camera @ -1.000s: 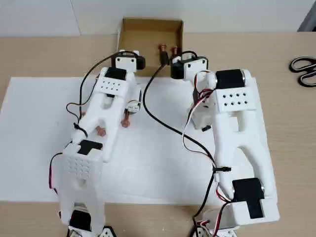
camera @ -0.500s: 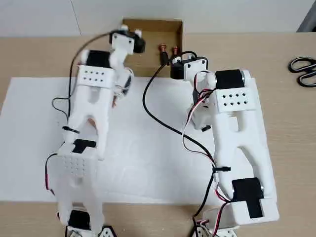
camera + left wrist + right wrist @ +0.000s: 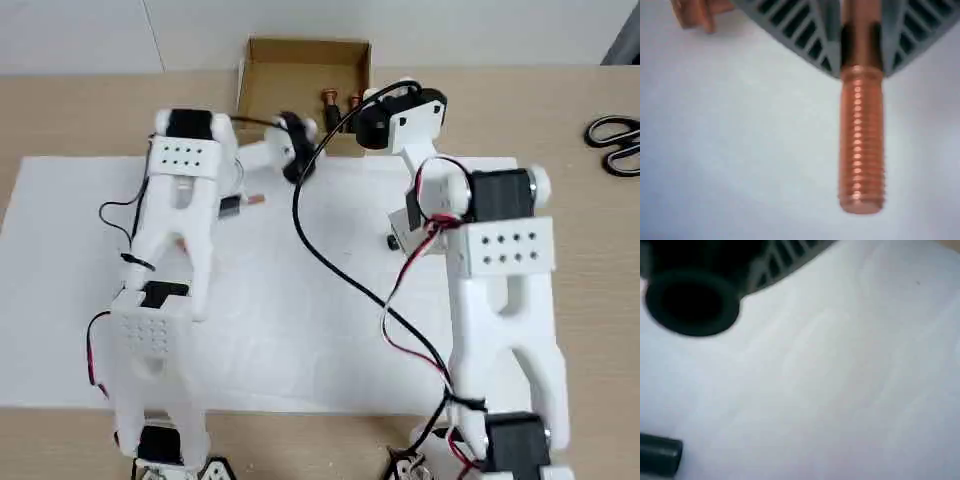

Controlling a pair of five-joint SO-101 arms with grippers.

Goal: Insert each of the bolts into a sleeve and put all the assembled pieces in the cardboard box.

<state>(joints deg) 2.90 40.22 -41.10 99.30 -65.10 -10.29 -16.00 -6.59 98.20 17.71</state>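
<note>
My left gripper (image 3: 861, 55) is shut on a copper bolt (image 3: 861, 140), whose threaded end sticks out past the grey fingers (image 3: 790, 30). From above, that bolt (image 3: 256, 199) points right, over the white paper (image 3: 300, 330). A black sleeve (image 3: 690, 302) sits in my right gripper (image 3: 725, 270), open end showing; in the high view this sleeve (image 3: 391, 241) is right of the paper's middle. Another black sleeve (image 3: 657, 455) lies on the paper. The cardboard box (image 3: 300, 48) stands at the back, with two copper pieces (image 3: 340, 99) by its right wall.
A second copper bolt (image 3: 690, 12) lies on the paper near my left gripper. Scissors (image 3: 615, 140) rest on the wooden table at the far right. A black cable (image 3: 330, 260) trails across the paper between the arms.
The left arm lifted a bolt off the paper, swung left and back, then turned its wrist so the bolt points right. The right arm shifted right and its wrist rose toward the box.
</note>
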